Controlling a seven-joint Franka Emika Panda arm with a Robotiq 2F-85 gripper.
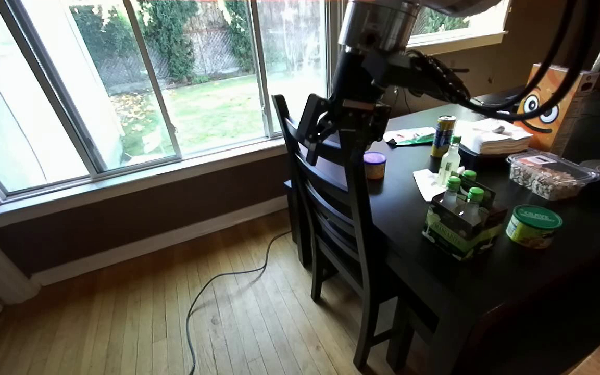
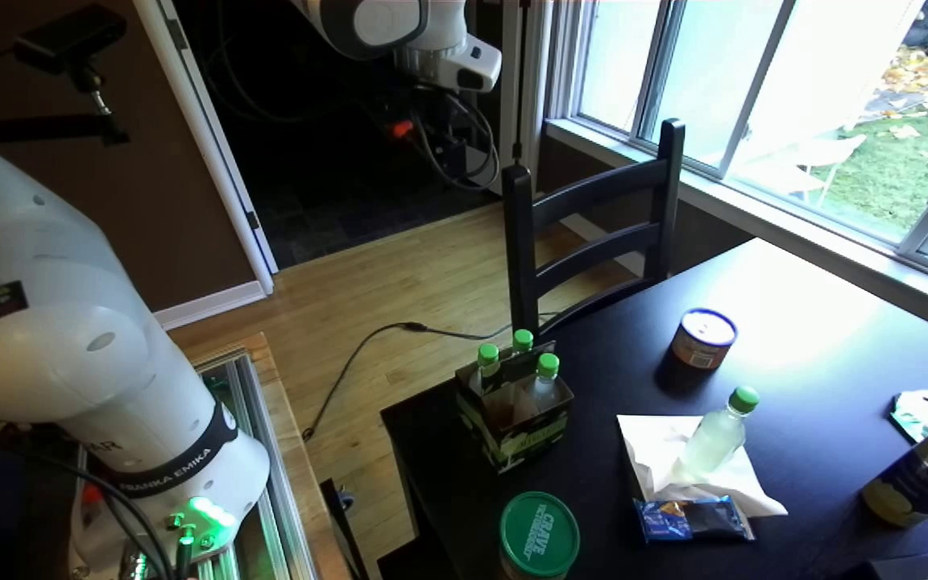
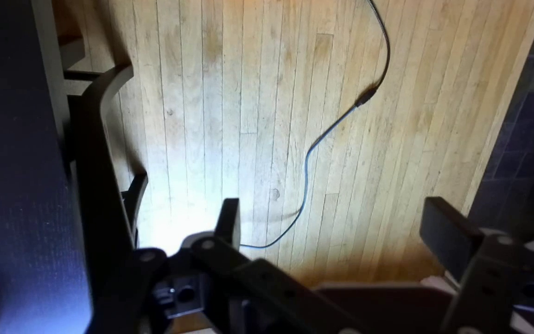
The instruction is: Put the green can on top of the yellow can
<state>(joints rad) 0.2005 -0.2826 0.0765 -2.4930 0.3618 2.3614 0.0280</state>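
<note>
Green can is not yet held: the gripper is spread wide, empty, over the floor beside the chair. Chair and carton should be passed high above, the fingers lowered evenly past the green lid. Upright on the table near the carton, the can is seen squat, its label yellow-green.

- A home, apparently its dining room.
- In an exterior view, at ten o'clock: window onto a lawn.
- Three o'clock: dark table with bottle carrier.
- Eight o'clock: wooden floor.
- In an exterior view, two o'clock: slatted chair.
</note>
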